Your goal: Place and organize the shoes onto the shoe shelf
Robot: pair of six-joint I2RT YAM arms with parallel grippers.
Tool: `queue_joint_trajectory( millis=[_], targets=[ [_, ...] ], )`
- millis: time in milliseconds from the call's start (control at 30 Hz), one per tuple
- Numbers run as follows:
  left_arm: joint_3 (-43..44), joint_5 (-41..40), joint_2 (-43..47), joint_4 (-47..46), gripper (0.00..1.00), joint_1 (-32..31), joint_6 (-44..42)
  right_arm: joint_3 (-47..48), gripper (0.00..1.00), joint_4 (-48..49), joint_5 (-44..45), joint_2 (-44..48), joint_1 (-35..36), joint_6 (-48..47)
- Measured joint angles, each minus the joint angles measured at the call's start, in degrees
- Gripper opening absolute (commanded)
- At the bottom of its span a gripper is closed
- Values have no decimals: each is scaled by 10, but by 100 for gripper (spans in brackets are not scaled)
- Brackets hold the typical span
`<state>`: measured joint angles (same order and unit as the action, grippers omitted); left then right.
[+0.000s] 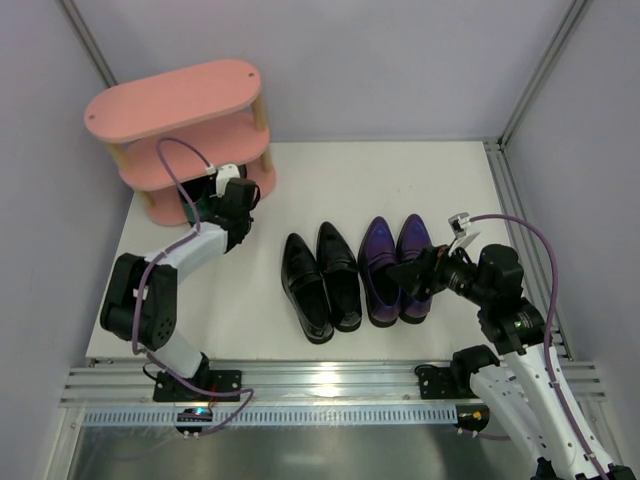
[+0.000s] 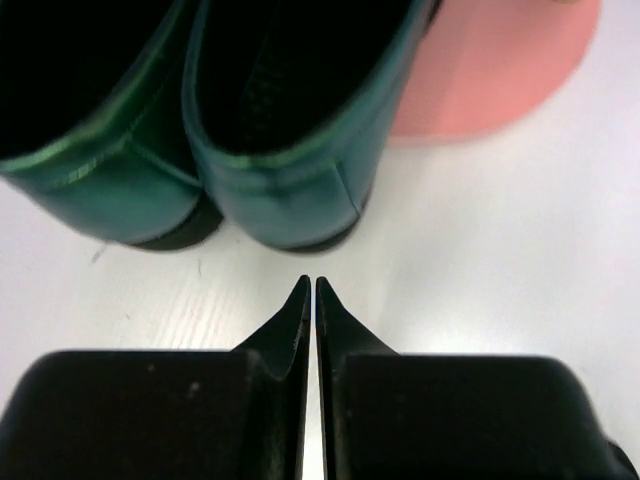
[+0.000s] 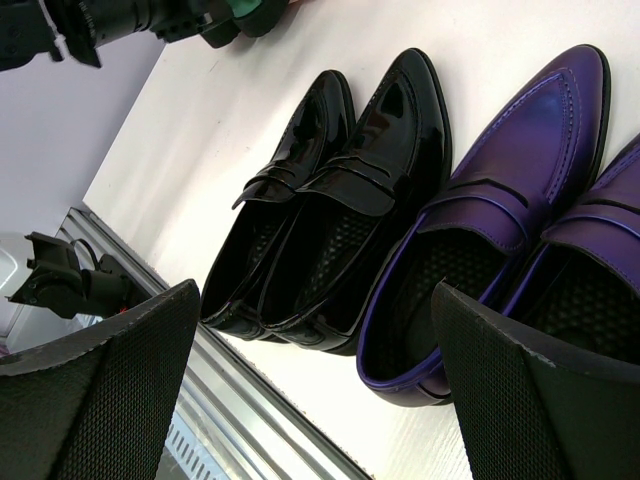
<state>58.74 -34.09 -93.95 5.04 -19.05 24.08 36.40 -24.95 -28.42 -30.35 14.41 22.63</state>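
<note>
The job looks about a third done at best. The green pair [image 2: 270, 190] stands at the foot of the shelf [image 1: 175, 100], heels toward the left wrist camera and resting on the white surface [image 1: 300, 190], with a pink board showing just behind the right-hand shoe. How far the toes reach onto the bottom board is hidden, so I cannot tell whether this pair is properly stowed or needs another push. The left fingers [image 2: 290, 320] are closed tip to tip with nothing between them, just short of the green heels and not touching them. The black pair [image 1: 320, 280] and the purple pair [image 1: 393, 265] stand side by side in the middle of the surface, toes pointing away from the arms, well apart from the shelf. Neither has been picked up. The right fingers [image 3: 100, 390] are spread wide and empty, well above the heel end of the purple pair, with the heel of the left purple shoe between them in the wrist view. Black is next. The top board carries no shoes, so at least two pairs are left to place.
</note>
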Motion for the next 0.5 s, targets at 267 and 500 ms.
queue_joint_trajectory(
  millis=[267,500],
  targets=[
    [-59,120,170,28,11,-85,57,0,98,-1,1,6,0,0],
    [-110,219,271,45,73,-159,123,0,97,-5,12,19,0,0]
  ],
)
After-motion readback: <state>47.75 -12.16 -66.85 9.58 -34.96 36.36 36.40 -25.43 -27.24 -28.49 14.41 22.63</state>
